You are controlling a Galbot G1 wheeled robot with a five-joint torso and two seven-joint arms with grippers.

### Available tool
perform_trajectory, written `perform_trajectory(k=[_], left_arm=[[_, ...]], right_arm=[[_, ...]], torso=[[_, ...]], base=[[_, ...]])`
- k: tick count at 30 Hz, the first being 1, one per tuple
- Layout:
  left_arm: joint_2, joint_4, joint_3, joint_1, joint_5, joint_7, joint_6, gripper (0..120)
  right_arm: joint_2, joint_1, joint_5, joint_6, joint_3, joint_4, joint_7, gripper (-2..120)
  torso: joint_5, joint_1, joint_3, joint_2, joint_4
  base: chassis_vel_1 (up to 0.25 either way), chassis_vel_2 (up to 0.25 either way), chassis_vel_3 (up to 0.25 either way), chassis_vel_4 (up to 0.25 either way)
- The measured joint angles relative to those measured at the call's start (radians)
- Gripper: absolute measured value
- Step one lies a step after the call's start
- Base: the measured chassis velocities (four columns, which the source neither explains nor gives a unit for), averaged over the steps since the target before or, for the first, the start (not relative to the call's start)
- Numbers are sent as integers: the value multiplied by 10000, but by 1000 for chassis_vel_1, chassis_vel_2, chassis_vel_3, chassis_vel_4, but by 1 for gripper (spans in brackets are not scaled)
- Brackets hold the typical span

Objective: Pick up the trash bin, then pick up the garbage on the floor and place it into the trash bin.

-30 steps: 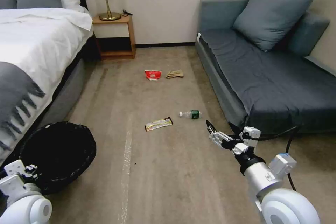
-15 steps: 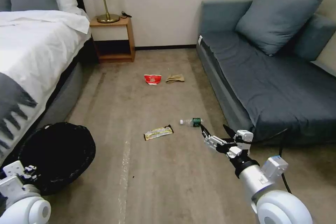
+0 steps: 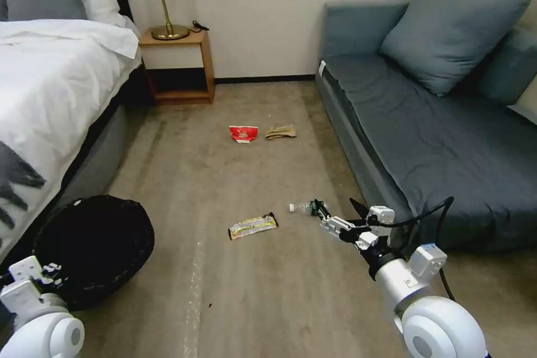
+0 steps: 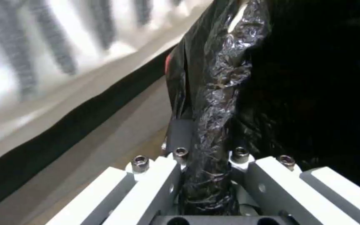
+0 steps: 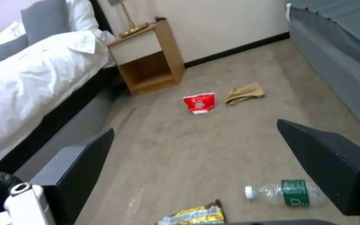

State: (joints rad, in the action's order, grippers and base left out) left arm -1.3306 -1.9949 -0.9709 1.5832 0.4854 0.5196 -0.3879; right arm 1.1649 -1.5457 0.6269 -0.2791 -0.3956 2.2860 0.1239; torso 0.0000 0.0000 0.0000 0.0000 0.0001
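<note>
Beside the bed: trash bin [image 3: 92, 249], its bag rim pinched in the left gripper [image 4: 207, 175] fingers
Bin job: done
Right gripper [image 3: 341, 213]: fingers wide, near the bottle [image 3: 305, 208]
Left to do: all four pieces, on the floor away from the bed

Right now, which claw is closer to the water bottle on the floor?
Right. The right claw is open just beside the bottle, near its green label. The left claw is far off by the bed, shut on the trash bin rim.
</note>
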Motion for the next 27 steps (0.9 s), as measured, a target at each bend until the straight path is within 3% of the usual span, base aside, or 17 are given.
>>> perform_trajectory(k=[27], left_arm=[[33,342,160,-111,-183,-6,139,3]], right_arm=[[-2,371,-28,36,333,-603,-18,100]], torso=[[0,0,0,0,0]], base=[[-101,106,104,-108]])
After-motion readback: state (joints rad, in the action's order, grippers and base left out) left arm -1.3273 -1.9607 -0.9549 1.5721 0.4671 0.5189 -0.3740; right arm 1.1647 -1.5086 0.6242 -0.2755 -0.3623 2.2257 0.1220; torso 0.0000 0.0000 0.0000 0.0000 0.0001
